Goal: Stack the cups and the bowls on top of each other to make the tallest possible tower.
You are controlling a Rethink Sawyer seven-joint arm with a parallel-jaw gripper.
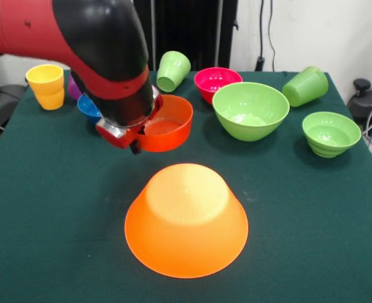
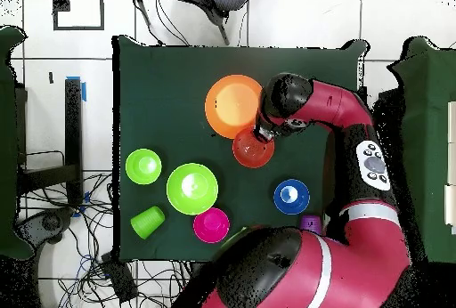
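Observation:
The huge orange bowl lies upside down near the table's front in the front view. Just behind it the red-orange bowl hangs mouth up and slightly tilted, above the cloth. My gripper is shut on its left rim. The large light green bowl, the pink bowl and a small green bowl stand mouth up to the right. The blue bowl is partly hidden behind my arm.
A yellow cup stands at the far left with a purple cup beside it. One light green cup lies tilted at the back, another on its side at the right. The table wears dark green cloth.

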